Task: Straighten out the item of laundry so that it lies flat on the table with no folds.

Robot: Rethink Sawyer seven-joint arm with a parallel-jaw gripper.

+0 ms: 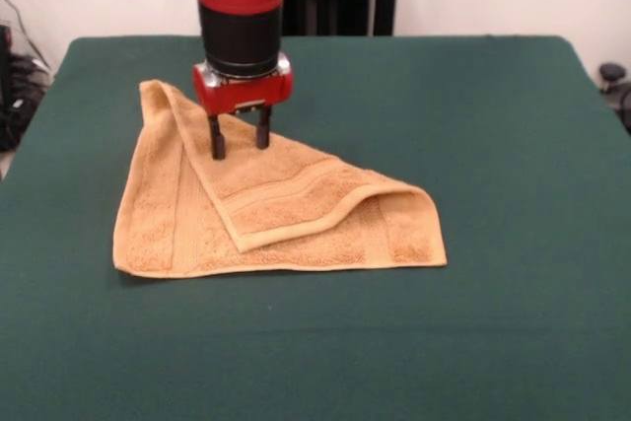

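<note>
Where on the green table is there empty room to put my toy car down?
The table is bare in a wide patch right of the towel, out to the right edge, and along the front edge below the towel. A narrower strip runs left of it. It is crowded where the folded towel lies, with the end effector down on it.

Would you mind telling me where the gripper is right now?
In the front view, the gripper is left of centre, its open fingers down on the washcloth's folded-over upper part.
</note>
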